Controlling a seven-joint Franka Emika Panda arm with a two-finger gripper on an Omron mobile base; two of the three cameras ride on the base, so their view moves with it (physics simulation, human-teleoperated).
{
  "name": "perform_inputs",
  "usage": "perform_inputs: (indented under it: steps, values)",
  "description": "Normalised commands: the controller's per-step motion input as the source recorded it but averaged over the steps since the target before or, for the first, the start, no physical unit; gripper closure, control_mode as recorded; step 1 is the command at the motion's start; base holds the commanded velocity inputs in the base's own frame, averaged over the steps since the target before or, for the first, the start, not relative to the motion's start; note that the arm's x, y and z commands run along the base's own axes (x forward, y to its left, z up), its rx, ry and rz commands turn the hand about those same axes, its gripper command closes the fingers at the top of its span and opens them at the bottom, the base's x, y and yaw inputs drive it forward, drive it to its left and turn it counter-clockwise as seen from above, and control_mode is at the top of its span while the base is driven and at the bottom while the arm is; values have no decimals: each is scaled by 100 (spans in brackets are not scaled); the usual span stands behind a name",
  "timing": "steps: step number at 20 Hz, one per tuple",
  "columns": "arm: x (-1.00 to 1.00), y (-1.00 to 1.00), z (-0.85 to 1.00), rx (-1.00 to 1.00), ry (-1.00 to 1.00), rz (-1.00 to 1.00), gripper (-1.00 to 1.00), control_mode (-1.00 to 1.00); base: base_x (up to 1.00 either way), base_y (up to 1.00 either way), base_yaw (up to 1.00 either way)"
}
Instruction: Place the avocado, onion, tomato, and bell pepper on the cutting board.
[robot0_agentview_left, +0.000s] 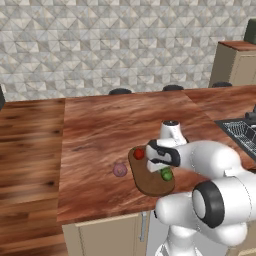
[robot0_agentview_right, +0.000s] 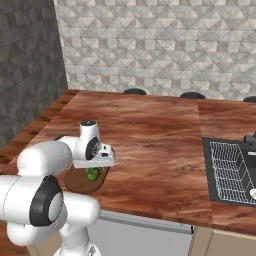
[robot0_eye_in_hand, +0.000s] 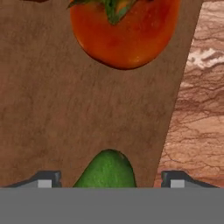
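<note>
Pincer (robot0_eye_in_hand: 109, 183) is seen spread wide, nothing gripped, with the avocado (robot0_eye_in_hand: 107, 169) lying loose between its tips on the cutting board (robot0_eye_in_hand: 52, 113). A straight lift is judged best, so the fruit is not nudged off the edge. Farther on, at twelve o'clock, a red, green-stalked fruit (robot0_eye_in_hand: 124, 30) rests on the board. Off it, at nine o'clock, the onion (robot0_agentview_left: 120, 170) waits on the countertop (robot0_agentview_left: 100, 130).
</note>
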Motion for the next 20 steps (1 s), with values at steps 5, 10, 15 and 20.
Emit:
perform_inputs:
  steps: [5, 10, 15, 20]
  values:
    - [-37, 5, 35, 0, -9, -3, -100, -100, 0, 0, 0]
    - [-22, 37, 57, 0, -17, -3, -100, -100, 0, 0, 0]
    - [-14, 56, 54, 0, -18, 0, -100, -100, 0, 0, 0]
    - [-9, 63, 38, 0, -15, 0, -100, -100, 0, 0, 0]
